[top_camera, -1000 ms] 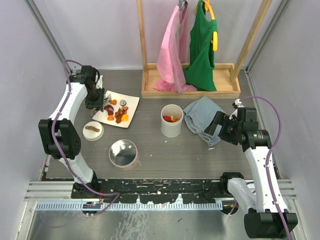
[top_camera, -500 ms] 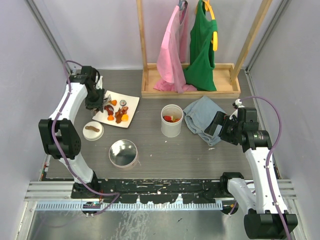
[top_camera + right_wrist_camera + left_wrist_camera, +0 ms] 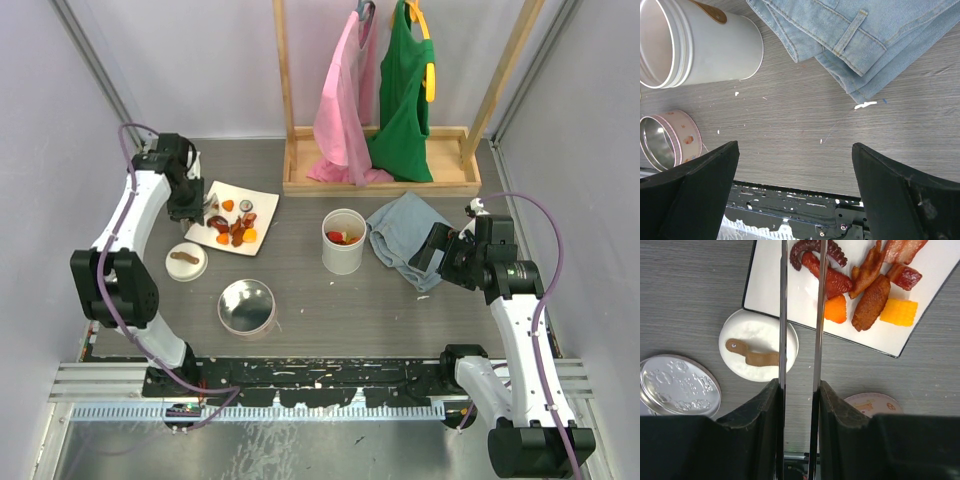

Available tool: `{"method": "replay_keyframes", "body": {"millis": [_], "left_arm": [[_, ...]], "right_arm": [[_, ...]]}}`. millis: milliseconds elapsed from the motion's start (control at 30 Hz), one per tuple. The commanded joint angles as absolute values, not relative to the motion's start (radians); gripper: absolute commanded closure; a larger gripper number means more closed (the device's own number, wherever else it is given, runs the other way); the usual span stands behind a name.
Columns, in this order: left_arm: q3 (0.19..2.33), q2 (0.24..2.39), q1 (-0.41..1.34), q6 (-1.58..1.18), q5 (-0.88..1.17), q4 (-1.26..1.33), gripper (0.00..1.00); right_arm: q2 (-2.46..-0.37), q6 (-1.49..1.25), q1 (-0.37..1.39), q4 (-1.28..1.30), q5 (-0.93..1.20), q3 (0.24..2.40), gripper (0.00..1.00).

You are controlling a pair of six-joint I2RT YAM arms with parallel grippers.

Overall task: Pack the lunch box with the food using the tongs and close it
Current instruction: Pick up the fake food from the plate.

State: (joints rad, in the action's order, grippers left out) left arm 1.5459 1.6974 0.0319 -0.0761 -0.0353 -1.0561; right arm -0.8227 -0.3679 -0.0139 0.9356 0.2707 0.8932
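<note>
Left tool (image 3: 799, 395) squeezing tongs (image 3: 783, 315), partly closed. Tongs reaching over food (image 3: 870, 295) lying on white plate (image 3: 940, 275), upper right of left wrist view. Right tool (image 3: 795, 185) gaping wide, holding nothing, hanging over worktop (image 3: 790, 125).

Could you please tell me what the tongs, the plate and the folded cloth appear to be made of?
The tongs look like polished metal: thin grey arms with mirror-like glints. The plate seems to be glazed ceramic, or possibly melamine: it is smooth, glossy white with a dark rim edge. The folded cloth looks like denim, with a pale blue weave, stitched seams and a belt loop.
</note>
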Motion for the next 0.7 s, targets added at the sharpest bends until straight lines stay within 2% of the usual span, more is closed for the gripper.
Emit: {"method": "replay_keyframes", "body": {"millis": [0, 667], "left_arm": [[1.535, 1.575, 0.026, -0.117, -0.036, -1.02, 0.78], [1.42, 1.39, 0.026, -0.152, 0.116, -1.048, 0.78]], "right_arm": [[-0.817, -0.364, -0.008, 0.899, 0.27, 0.907, 0.0], [-0.852, -0.361, -0.008, 0.893, 0.287, 0.926, 0.0]]}}
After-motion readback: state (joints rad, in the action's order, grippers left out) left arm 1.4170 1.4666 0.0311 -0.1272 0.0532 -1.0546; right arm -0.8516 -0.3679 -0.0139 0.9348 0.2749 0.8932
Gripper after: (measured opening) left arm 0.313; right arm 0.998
